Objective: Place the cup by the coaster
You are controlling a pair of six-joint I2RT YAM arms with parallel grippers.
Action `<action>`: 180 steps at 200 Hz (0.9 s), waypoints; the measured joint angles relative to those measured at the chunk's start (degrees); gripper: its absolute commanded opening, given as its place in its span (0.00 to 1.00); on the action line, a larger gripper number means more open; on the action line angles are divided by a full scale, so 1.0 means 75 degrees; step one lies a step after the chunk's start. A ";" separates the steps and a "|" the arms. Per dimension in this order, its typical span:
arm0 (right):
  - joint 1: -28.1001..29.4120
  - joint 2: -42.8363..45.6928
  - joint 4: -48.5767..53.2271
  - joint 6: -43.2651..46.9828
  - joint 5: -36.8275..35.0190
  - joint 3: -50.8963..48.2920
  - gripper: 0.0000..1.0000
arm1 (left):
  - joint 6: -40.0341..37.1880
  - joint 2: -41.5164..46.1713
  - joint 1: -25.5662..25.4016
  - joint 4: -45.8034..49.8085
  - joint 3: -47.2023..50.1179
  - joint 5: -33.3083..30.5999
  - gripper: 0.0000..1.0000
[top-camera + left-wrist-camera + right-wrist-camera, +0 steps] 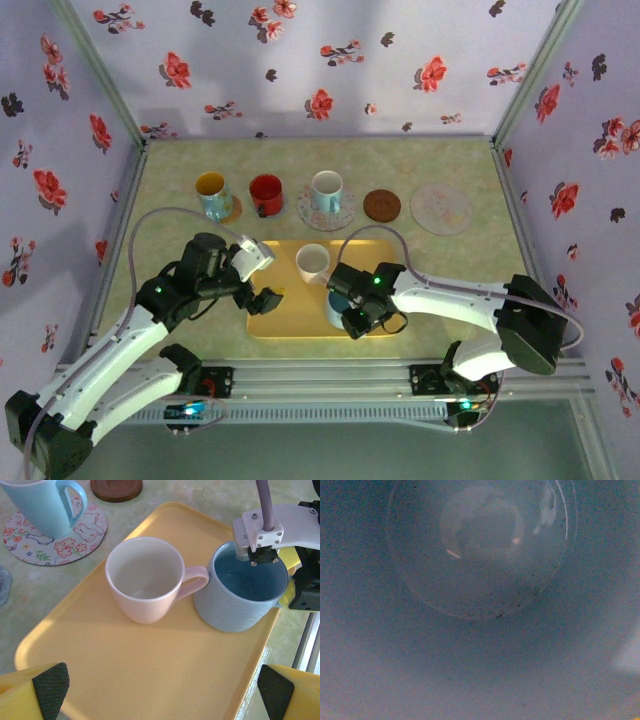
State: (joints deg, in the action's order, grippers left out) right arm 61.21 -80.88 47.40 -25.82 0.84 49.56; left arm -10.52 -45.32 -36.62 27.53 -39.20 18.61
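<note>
Gripping the blue cup (pixel 235 611) by its wall is the hold on offer. It stands upright at the near right corner of the yellow tray (pixel 150 672), and the right gripper (pixel 360 312) sits on its near right rim. One finger seems to reach down inside and a yellow one stays outside. The right wrist view looks straight down into the cup's empty, glossy bottom. You cannot tell whether the jaws have pinched the wall or merely straddle it, so check the squeeze before you lift.

Treat the cup as stiff, glazed ceramic. It is probably fairly heavy for a pinch at the rim, slick under the pads, and likely to chip if it knocks anything. A hold on one side of the wall will let it swing, so seat the fingers deep and raise it straight up.

The pink cup (pixel 142 605) stands just beside it, with its handle pointing at the blue wall and touching it or nearly so. Any sideways drag could pull that neighbour along.

The left gripper (pixel 162 692) hangs over the tray's left end with its jaws spread wide and nothing between them.

The brown coaster (pixel 381 205) lies bare on the table beyond the tray, between a mug on a floral mat and a pale round mat (pixel 440 208).
</note>
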 measured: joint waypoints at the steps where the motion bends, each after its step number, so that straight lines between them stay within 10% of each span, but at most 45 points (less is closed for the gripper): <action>1: 0.0000 0.0000 -0.0003 0.0000 -0.0003 0.0000 0.43 | 0.0000 0.0000 0.0000 0.0000 0.0000 0.0000 1.00; 180: -0.0717 -0.0020 0.0207 0.0245 -0.0414 0.0085 0.00 | -0.0026 -0.0493 -0.0006 -0.0239 -0.0003 0.0000 1.00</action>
State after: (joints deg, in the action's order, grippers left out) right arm 55.83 -81.03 48.95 -23.99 -2.26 50.19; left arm -10.72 -49.01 -36.67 25.74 -39.22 18.61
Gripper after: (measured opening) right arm 0.200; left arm 0.994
